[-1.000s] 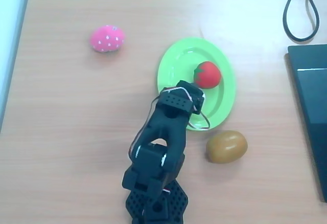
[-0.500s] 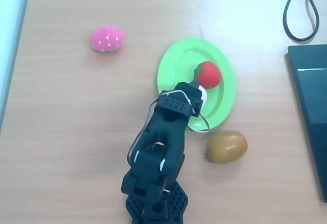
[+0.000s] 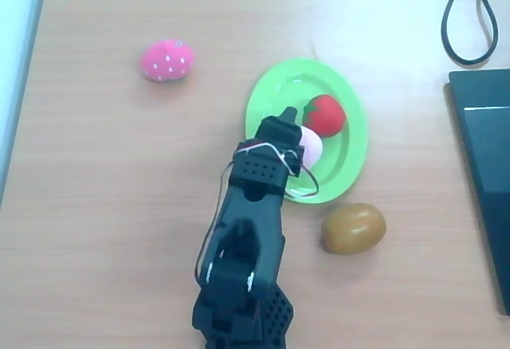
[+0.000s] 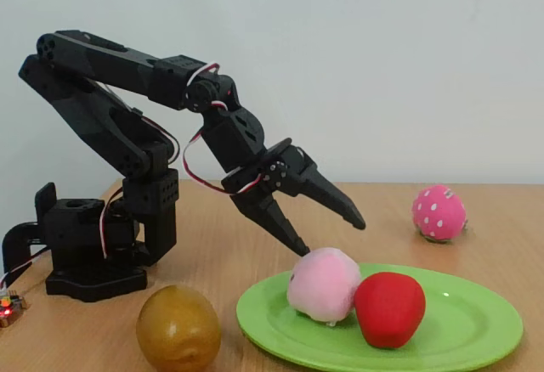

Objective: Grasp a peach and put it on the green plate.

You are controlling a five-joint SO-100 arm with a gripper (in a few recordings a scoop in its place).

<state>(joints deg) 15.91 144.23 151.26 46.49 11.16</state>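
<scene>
Peach (image 4: 323, 284) down on the green plate (image 4: 476, 325), touching the red strawberry (image 4: 389, 307), jaws spread wide and empty just above it — placement done, only pulling clear left.

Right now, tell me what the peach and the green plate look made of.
The peach: seemingly soft plush or foam, with a matte, slightly fuzzy pink surface and no shine. The green plate: likely hard plastic, smooth and faintly glossy, with a thin, even rim.
</scene>
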